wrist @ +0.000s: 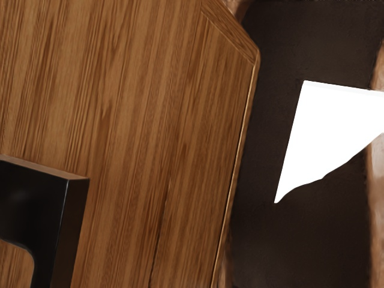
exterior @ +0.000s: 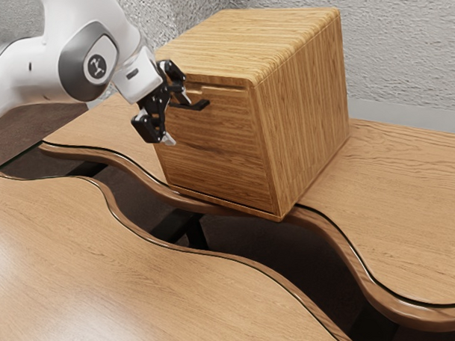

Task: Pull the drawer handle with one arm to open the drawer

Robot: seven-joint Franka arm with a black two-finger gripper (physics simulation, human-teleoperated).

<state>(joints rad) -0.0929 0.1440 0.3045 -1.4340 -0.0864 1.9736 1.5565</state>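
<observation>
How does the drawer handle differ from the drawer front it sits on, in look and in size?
The drawer handle is black and plain; the drawer front is brown wood with grain. The handle is a small bar; the front is a broad flat panel. The handle juts out; the front stands upright. Both belong to one drawer.

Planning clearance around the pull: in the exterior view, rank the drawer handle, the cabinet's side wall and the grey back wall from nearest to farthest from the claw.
1. Drawer handle: right at the claw, on the drawer front.
2. Cabinet's side wall: toward the exterior view's right, round the corner.
3. Grey back wall: behind everything, farthest.
</observation>
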